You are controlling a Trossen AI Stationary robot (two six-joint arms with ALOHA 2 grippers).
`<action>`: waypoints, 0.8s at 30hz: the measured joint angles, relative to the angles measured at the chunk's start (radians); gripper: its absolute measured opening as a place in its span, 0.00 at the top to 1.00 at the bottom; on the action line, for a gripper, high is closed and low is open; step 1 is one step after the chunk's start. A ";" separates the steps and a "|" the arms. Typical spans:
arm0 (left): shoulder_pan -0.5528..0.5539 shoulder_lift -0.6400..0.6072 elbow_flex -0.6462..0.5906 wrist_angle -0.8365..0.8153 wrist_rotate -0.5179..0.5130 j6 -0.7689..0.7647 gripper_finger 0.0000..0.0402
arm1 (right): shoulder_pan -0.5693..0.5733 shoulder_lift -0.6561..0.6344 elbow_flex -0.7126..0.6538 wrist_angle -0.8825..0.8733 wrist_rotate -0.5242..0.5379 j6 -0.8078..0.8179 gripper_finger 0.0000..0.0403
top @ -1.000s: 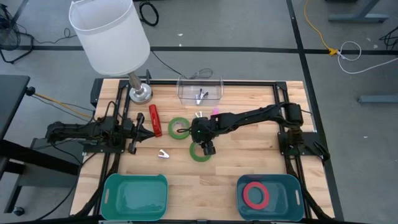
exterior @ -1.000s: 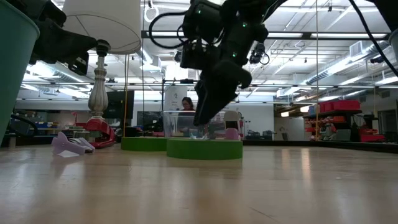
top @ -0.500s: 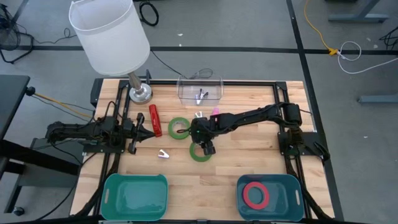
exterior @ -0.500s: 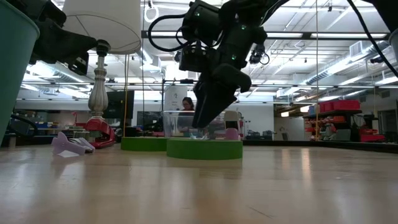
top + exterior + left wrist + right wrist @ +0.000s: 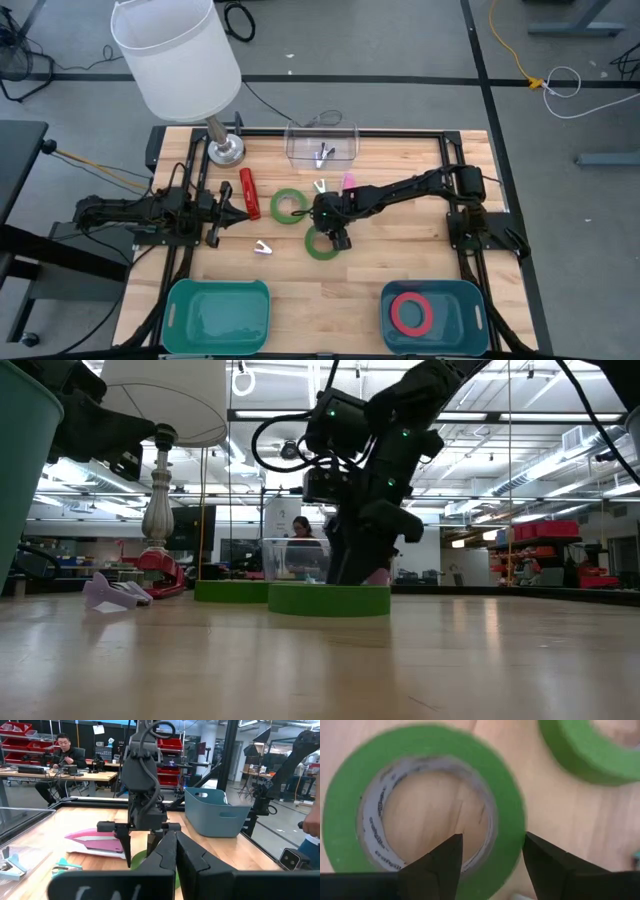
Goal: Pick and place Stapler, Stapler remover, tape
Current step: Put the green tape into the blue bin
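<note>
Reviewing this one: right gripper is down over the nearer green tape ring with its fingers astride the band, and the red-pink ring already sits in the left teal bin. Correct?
Not quite. The red-pink ring lies in the right teal bin, as the high view shows; the left teal bin has no ring in it. The rest holds: the right gripper is open over the nearer green tape ring, fingers astride its band.

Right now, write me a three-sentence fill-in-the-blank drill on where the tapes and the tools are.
1. The red-pink tape ring lies inside the ____-hand teal bin.
2. The right tool, fingers open, straddles the rim of a ____ tape ring, one finger inside its hole.
3. The left tool is shut, its tip beside the red ____.

Missing words: right; green; stapler
</note>
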 joint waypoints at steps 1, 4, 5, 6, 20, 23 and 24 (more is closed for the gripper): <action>0.000 0.000 0.000 0.000 0.000 0.000 0.99 | 0.000 0.000 -0.007 0.009 0.003 0.002 0.50; 0.000 0.000 0.000 0.000 0.000 0.000 0.99 | 0.000 0.000 -0.017 0.013 -0.004 0.004 0.50; 0.000 0.000 0.000 0.000 0.000 0.000 0.99 | 0.000 -0.001 -0.018 0.013 -0.005 0.004 0.50; 0.000 0.000 0.000 0.000 0.000 0.000 0.99 | 0.000 -0.001 -0.018 0.014 -0.005 0.004 0.50; 0.000 0.000 0.000 0.000 0.000 0.000 0.99 | 0.000 -0.001 -0.020 0.022 -0.002 0.026 0.52; 0.000 0.000 0.000 0.000 0.000 0.000 0.99 | 0.000 0.000 -0.020 0.022 -0.001 0.030 0.56; 0.000 0.000 0.000 0.000 0.000 0.000 0.99 | 0.000 0.000 -0.020 0.021 -0.001 0.030 0.58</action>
